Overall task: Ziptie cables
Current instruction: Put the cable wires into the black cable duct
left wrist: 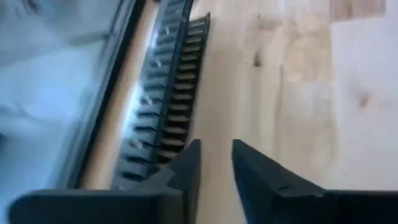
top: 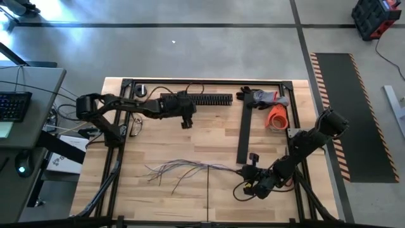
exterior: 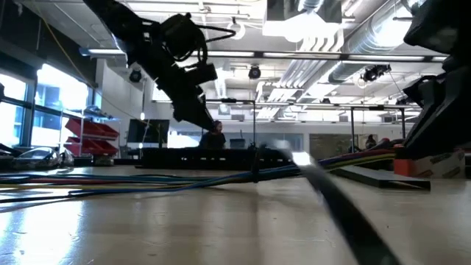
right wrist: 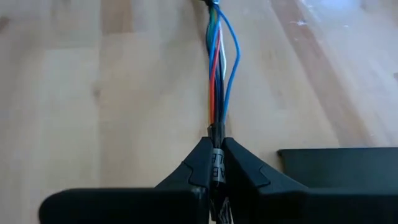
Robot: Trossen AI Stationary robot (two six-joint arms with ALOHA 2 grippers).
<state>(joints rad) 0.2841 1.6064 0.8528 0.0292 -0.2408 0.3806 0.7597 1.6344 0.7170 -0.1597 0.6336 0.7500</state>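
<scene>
Cables (top: 183, 168) on wooden table (top: 190, 196), grey floor (top: 190, 50)

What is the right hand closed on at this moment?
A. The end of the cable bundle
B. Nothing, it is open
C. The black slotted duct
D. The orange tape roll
A: in the right wrist view the right hand is pinched shut on the end of the cables, which run away across the table.

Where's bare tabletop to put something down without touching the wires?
Free: the wood between the slotted duct and the cables, left of the black cover strip; also the front-left corner. Crowded: back right, by the orange roll and gloves, and around the right gripper clamping the cables.
</scene>
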